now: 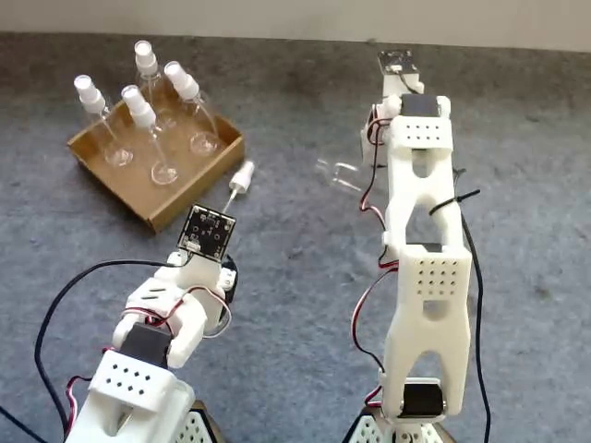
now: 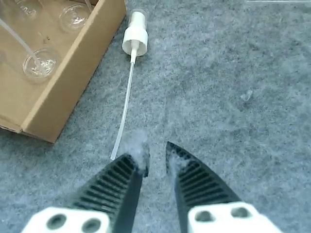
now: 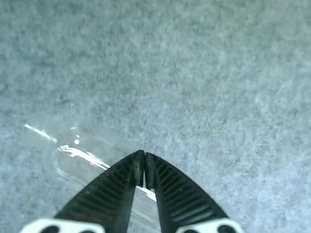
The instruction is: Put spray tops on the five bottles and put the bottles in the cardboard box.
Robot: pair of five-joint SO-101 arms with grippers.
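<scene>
The left gripper (image 2: pixel 155 158) hangs over the grey carpet (image 2: pixel 233 87), its jaws slightly apart, just beside the tube end of a white spray top (image 2: pixel 134 36). The cardboard box (image 2: pixel 73 82) nearby holds clear bottles (image 2: pixel 40 64).

A grey carpet (image 1: pixel 295 277) spreads from edge to edge. A pale strip (image 1: pixel 277 17) borders it at twelve o'clock.

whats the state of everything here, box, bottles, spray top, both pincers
cardboard box: open-topped, four bottles inside
four bottles: upright in the box, spray tops fitted
fifth bottle: lying on its side on the carpet, no top on it
loose spray top: lying on the carpet beside the box, not fitted
left pincer: slightly open, empty
right pincer: shut, tips together, next to the lying bottle
</scene>
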